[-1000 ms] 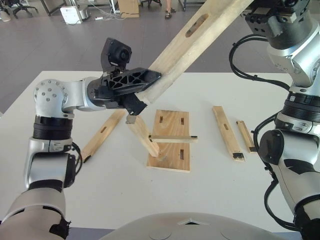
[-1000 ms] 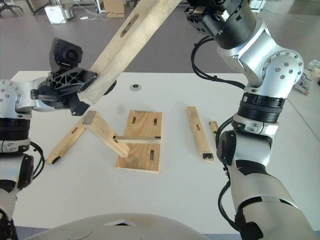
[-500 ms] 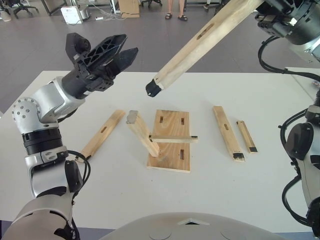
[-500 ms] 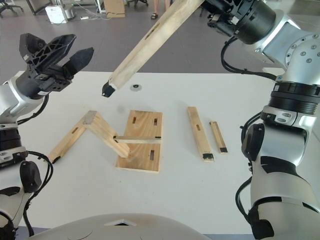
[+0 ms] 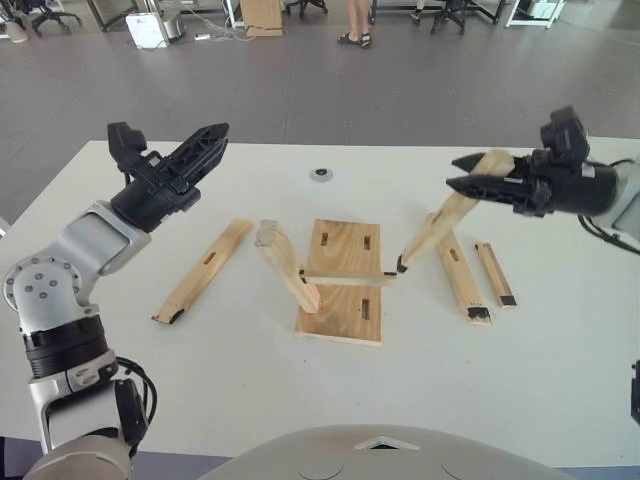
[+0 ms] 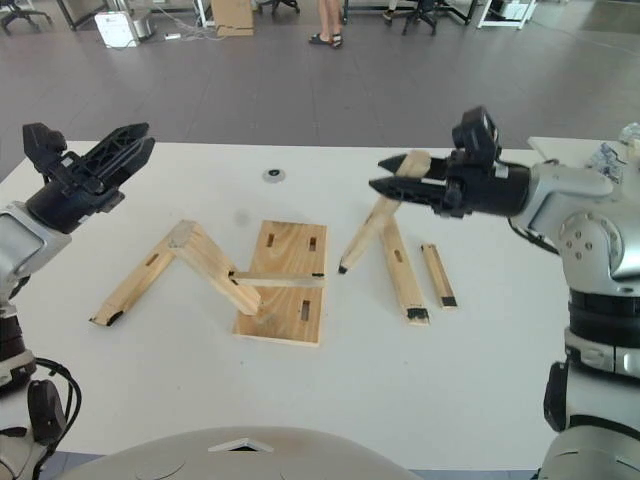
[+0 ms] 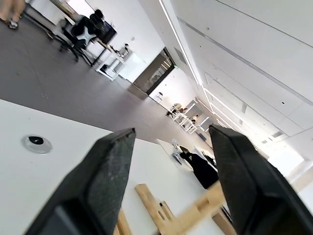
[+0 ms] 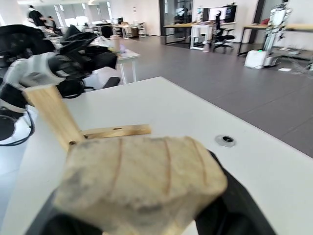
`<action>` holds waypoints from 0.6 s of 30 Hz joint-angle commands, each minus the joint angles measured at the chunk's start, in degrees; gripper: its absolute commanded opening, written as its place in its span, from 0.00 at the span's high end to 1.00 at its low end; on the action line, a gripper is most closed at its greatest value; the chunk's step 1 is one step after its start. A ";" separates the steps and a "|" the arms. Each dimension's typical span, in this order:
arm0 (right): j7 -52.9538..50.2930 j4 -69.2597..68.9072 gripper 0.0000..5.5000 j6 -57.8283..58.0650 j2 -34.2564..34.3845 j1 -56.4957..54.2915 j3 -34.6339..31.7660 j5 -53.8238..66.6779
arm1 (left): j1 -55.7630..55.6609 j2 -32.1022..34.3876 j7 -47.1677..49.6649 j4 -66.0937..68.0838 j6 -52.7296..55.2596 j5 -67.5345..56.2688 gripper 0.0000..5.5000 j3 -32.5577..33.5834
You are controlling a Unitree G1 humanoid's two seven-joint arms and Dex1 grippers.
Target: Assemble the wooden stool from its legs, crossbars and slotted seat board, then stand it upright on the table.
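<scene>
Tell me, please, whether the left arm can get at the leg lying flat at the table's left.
Probably yes: the open, empty left pincer hovers over the table near that leg, with nothing between them.

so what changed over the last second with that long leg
The left end effector let go of the long leg, opened and drew back to the robot's left. The right end effector, shut on its top end, swung it down until its black-capped foot is close to the seat board. The seat board and the loose pieces stayed put.
</scene>
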 commanded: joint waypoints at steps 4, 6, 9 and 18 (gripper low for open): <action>-2.76 -9.07 0.62 1.87 1.87 7.51 -4.95 7.14 | 3.88 -2.67 -4.80 -5.47 -6.83 9.38 0.50 -0.95; -2.20 -10.44 0.62 1.41 1.73 9.68 -5.76 8.36 | 4.93 -3.43 -7.03 -5.97 -8.31 10.91 0.50 -0.99; -1.84 -11.48 0.62 0.53 2.09 11.90 -6.84 9.84 | 4.97 -3.66 -8.67 -5.56 -8.55 10.11 0.50 -0.39; -2.86 -11.82 0.62 -1.27 4.01 12.56 -5.00 10.70 | 4.37 -3.85 -9.60 -5.04 -7.72 8.17 0.50 -0.79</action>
